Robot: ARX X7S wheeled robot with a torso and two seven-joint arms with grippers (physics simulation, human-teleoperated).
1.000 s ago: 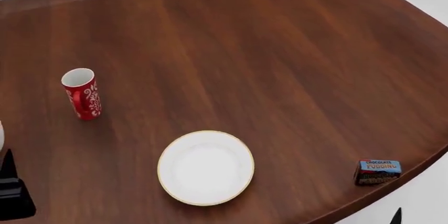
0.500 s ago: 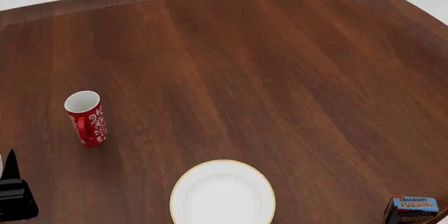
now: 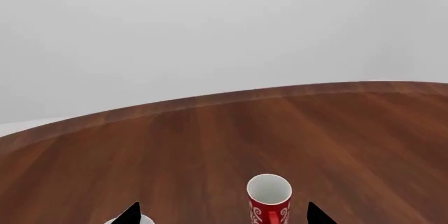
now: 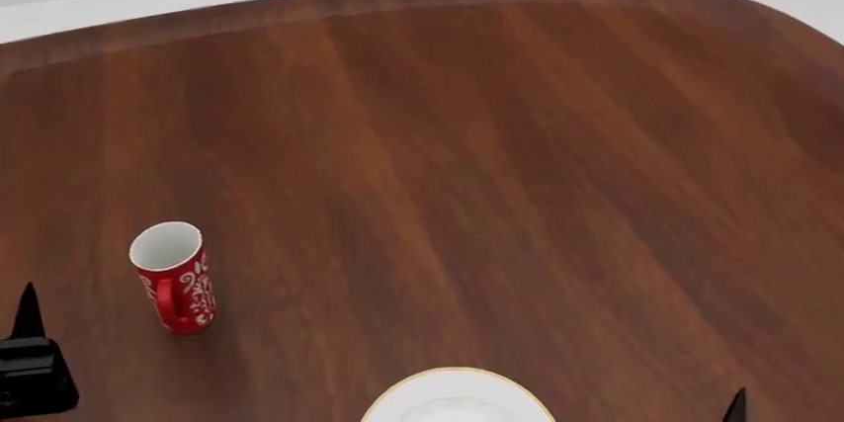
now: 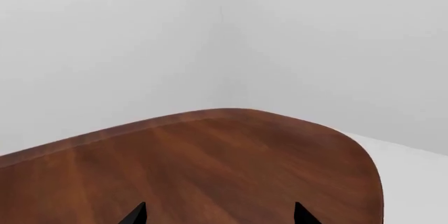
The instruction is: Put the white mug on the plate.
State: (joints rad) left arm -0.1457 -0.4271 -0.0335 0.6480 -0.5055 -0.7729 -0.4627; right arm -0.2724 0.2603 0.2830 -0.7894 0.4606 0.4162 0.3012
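Observation:
Only a thin white curved sliver of the white mug (image 3: 146, 220) shows, at the edge of the left wrist view beside one fingertip; the head view does not show it. The plate (image 4: 456, 399), white with a gold rim, is cut off by the head view's lower edge. My left gripper (image 3: 222, 216) is open, its jaws wide apart over the table, with the red mug (image 3: 269, 201) standing a little ahead between them. One of its fingertips (image 4: 26, 305) shows low at the head view's left. My right gripper (image 5: 219, 215) is open over bare wood.
The red mug with white swirls (image 4: 173, 280) stands upright on the brown wooden table (image 4: 501, 165), left of the plate. The table's rounded far edge (image 5: 280, 116) meets a pale floor and walls. A right fingertip (image 4: 736, 405) pokes in at the head view's lower right.
The head view has shifted, so everything slid down the picture. The plate is now mostly cut off and the pudding box has left the view. The red mug has not moved on the table.

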